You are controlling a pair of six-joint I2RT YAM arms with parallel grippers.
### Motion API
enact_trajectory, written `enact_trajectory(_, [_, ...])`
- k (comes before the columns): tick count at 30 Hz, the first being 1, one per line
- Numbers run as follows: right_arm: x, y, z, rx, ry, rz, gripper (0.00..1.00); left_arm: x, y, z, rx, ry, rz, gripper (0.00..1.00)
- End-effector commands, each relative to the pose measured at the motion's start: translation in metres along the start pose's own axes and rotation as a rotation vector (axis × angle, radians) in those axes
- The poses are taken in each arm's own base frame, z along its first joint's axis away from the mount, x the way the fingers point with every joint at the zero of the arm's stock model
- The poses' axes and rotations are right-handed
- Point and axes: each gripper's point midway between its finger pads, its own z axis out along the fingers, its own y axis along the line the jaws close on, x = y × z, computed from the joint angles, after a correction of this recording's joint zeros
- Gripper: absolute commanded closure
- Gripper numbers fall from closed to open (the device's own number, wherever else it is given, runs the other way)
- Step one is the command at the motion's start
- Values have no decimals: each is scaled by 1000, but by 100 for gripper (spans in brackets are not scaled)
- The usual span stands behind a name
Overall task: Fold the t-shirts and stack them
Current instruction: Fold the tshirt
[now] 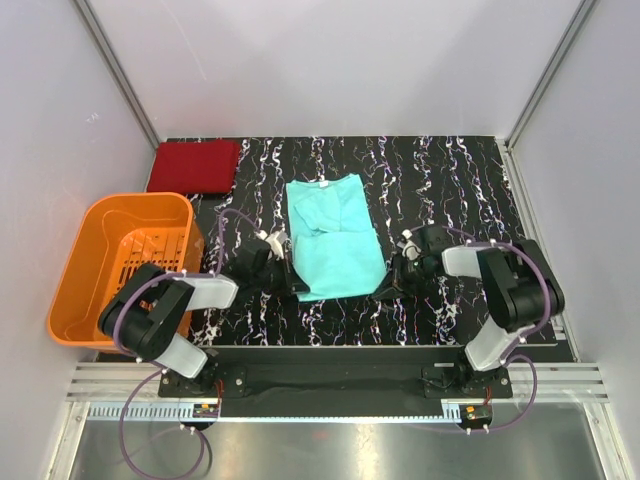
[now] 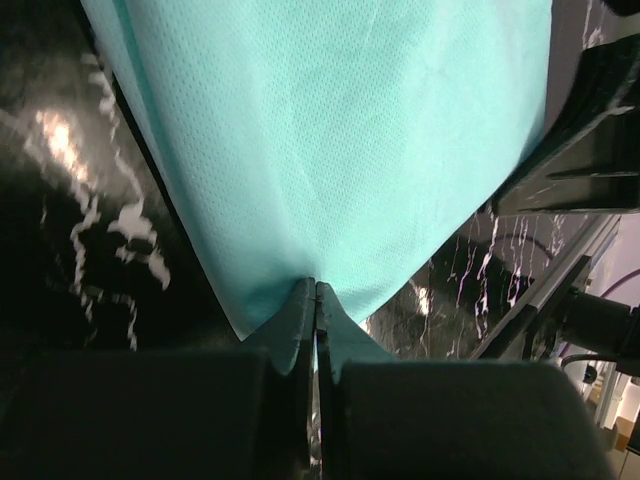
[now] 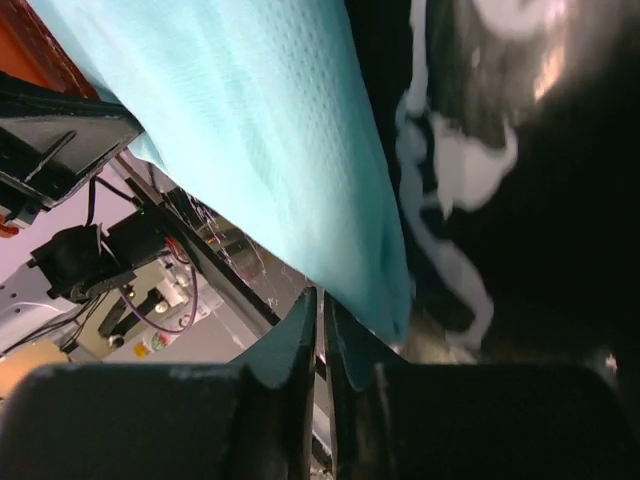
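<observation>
The light teal-green t-shirt (image 1: 335, 235) lies partly folded in the middle of the black marbled table. The dark red t-shirt (image 1: 195, 165) lies folded at the back left corner. My left gripper (image 1: 299, 288) is at the teal shirt's near left corner. In the left wrist view the gripper (image 2: 316, 287) is shut, pinching the edge of the teal cloth (image 2: 330, 130). My right gripper (image 1: 384, 287) is at the shirt's near right corner. In the right wrist view the gripper (image 3: 321, 296) is shut, with the teal cloth (image 3: 260, 130) reaching its tips.
An orange slatted basket (image 1: 75, 265) stands at the table's left edge, close to the left arm. White walls enclose the back and both sides. The table's near edge and a metal rail run just behind the arm bases.
</observation>
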Motion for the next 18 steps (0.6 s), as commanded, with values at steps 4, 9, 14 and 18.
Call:
enact_trajectory(4, [-30, 45, -36, -18, -174, -143, 78, -8, -30, -30, 53, -5, 92, 81])
enact_trajectory(9, [-86, 91, -44, -54, -216, -225, 74, -80, -84, -50, 118, -121, 193, 71])
enact_trajectory(14, [-132, 108, -31, -79, -217, -203, 71, -174, -98, -25, 148, -154, 186, 97])
enact_trajectory(18, [-148, 123, -31, -115, -232, -211, 71, -202, -91, 12, 143, -114, 164, 100])
